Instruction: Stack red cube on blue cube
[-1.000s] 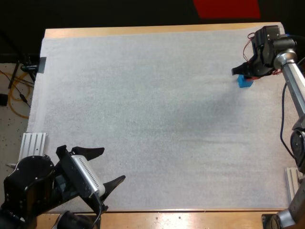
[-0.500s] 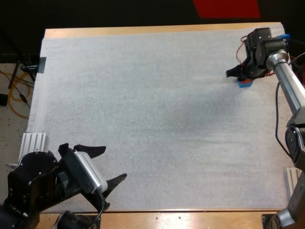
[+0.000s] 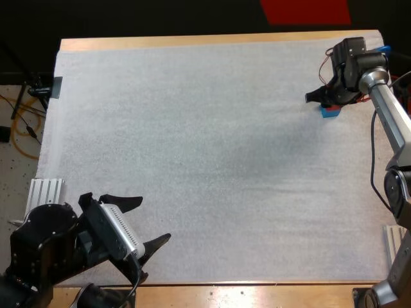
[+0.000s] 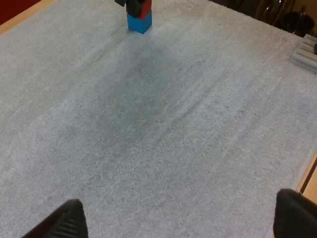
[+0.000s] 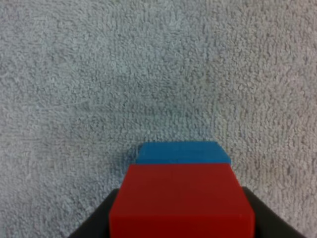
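At the near left corner of the white mat (image 3: 192, 160), my left gripper (image 3: 153, 220) hangs with its fingers wide apart, holding nothing. Far over on the right, my right gripper (image 3: 325, 101) squeezes the red cube (image 5: 181, 198), which looks set flat on the blue cube (image 5: 182, 152). I think this is the letting-go step. Next, open gently and lift straight up. The red cube has no long side, and its edges line up with the blue one's.

High view overhead, wrist views share blue cube (image 4: 138, 23), right seemingly nearest
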Action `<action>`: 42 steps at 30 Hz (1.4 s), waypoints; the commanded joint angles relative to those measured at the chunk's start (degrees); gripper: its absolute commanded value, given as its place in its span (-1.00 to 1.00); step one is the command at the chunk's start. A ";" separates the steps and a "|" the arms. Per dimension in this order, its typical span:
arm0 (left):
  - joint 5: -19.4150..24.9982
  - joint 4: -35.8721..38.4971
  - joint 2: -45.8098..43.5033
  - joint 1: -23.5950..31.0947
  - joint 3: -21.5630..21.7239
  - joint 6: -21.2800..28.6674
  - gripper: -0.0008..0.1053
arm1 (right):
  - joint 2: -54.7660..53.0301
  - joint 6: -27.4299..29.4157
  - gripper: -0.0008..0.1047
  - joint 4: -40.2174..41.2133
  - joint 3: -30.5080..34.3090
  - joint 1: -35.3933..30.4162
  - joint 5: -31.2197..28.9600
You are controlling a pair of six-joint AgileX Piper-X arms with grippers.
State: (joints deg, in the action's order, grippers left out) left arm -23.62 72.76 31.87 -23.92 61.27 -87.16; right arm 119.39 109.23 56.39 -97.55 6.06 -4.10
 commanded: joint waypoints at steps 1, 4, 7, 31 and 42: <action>-0.20 -0.71 -0.02 -0.16 0.25 -0.88 0.41 | -0.16 -0.14 -0.40 -0.92 -0.47 -0.06 -0.40; -0.20 -0.71 -0.02 -0.16 0.25 -0.88 0.41 | -0.16 -0.14 -0.40 -1.08 -0.47 -0.06 -0.40; -0.20 -0.71 -0.02 -0.16 0.25 -0.88 0.41 | -0.16 -1.12 -0.22 -1.19 -0.47 -0.06 -0.29; -3.44 -3.96 -0.02 -0.16 0.25 -0.58 0.41 | -12.02 -1.47 0.19 -3.90 -0.47 0.83 0.72; 8.75 -21.82 5.77 0.53 0.25 -1.30 0.41 | -26.85 -2.45 0.19 -3.90 0.30 1.60 1.54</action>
State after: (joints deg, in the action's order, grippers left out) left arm -17.16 53.19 36.74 -23.78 61.35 -87.53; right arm 93.91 107.06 52.83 -97.28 7.56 -3.04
